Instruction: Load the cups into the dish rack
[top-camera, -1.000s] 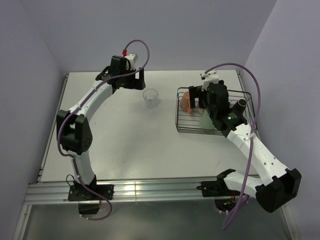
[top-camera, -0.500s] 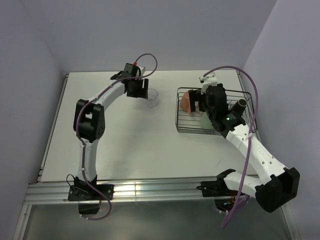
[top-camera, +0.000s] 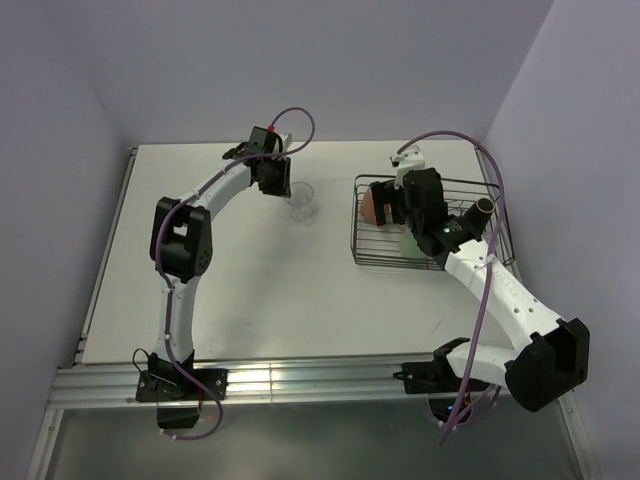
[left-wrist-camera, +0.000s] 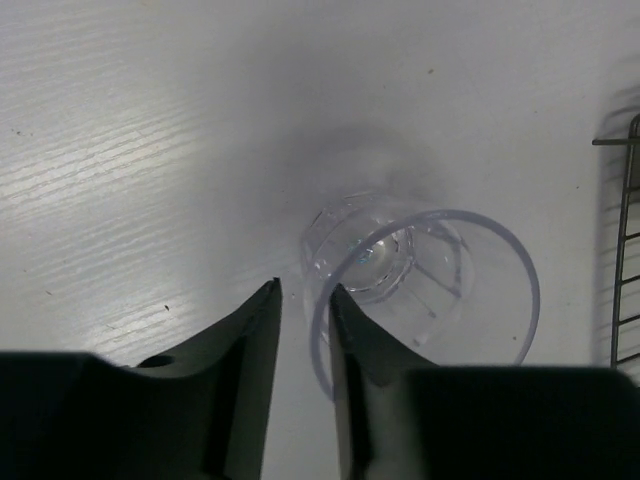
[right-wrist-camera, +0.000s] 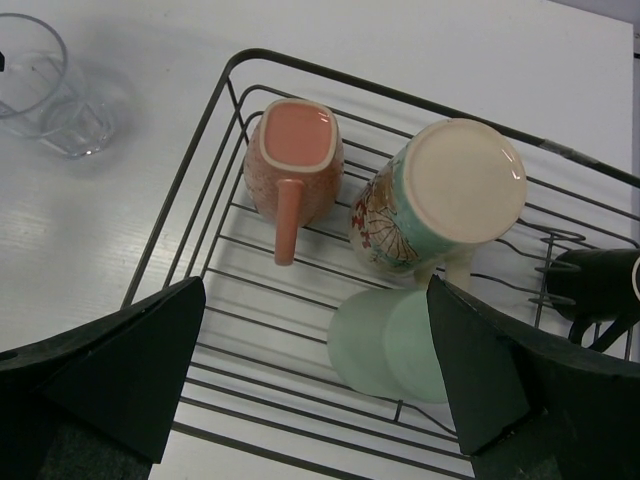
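Observation:
A clear glass (top-camera: 301, 197) (left-wrist-camera: 420, 280) stands upright on the white table, left of the dish rack (top-camera: 430, 264). My left gripper (top-camera: 287, 186) (left-wrist-camera: 303, 295) straddles its near rim, one finger inside and one outside. The jaws are narrow, with a sliver of table still showing between the outer finger and the rim. My right gripper (top-camera: 393, 211) (right-wrist-camera: 316, 285) hangs wide open above the rack (right-wrist-camera: 240, 62) and holds nothing. Under it lie a pinkish mug (right-wrist-camera: 295, 150), a cream patterned mug (right-wrist-camera: 450, 195) and a green tumbler (right-wrist-camera: 390, 345). A dark handled cup (right-wrist-camera: 600, 285) sits at the rack's right.
The rack's left wire wall (left-wrist-camera: 620, 250) is close to the glass on its right. Purple-grey walls close in the table at the back and both sides. Both arm bases stand on the metal rail at the near edge.
The left arm has come down to the glass, and its jaws have narrowed from wide open to astride the rim. The right gripper has sunk slightly over the rack, still open.

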